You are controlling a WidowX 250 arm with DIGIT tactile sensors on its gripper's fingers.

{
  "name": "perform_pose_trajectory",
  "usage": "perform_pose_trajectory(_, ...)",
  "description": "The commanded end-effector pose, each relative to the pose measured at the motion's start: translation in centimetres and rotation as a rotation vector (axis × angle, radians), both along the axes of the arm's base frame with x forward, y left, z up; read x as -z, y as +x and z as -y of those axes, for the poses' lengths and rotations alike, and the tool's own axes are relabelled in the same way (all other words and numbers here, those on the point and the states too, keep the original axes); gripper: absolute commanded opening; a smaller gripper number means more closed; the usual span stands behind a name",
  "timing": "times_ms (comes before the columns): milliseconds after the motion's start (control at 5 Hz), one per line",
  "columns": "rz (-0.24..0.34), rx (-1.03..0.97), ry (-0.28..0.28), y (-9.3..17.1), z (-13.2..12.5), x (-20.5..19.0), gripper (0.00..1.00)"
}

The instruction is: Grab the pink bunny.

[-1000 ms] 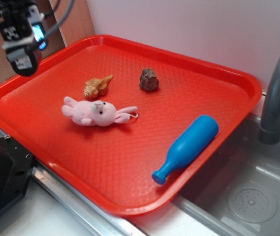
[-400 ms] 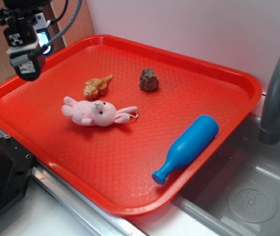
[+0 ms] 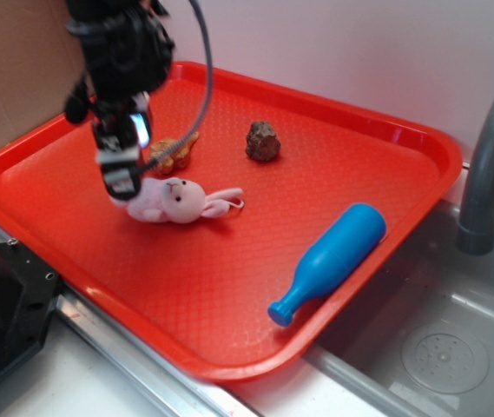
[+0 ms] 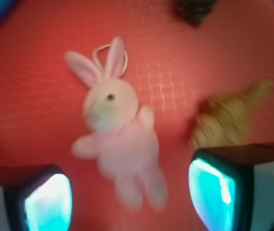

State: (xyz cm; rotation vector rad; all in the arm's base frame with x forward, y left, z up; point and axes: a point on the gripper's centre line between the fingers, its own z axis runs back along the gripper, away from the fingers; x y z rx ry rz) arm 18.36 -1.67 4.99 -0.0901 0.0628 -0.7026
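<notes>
The gripper [image 3: 123, 184] is held above the pink bunny's [image 3: 175, 201] legs, fingers [image 4: 47, 199] spread wide and empty, the seashell [image 3: 170, 152] to the right in the wrist view.

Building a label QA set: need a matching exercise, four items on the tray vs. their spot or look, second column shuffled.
Column 1:
1. pink bunny
2. seashell
3. blue bottle
4. dark rock

Column 2:
A. lying on its side near the tray's sink-side edge
B. alone toward the tray's back wall
C. directly below the open gripper, between its pads in the wrist view
D. tan, just behind the bunny

Pairs: 1-C, 2-D, 3-A, 4-B
</notes>
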Motion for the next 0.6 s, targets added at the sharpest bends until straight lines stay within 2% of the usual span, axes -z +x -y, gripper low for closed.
perform_pose_trajectory(0,-0.018,0.101,0.091,1.2,2.2,3.3,1.0)
perform_pose_trajectory(200,0.036,0.083,0.078,1.0,2.4,2.1,0.0)
perform_pose_trajectory(400,0.069,0.099,0.037,0.9,2.4,1.0,0.0)
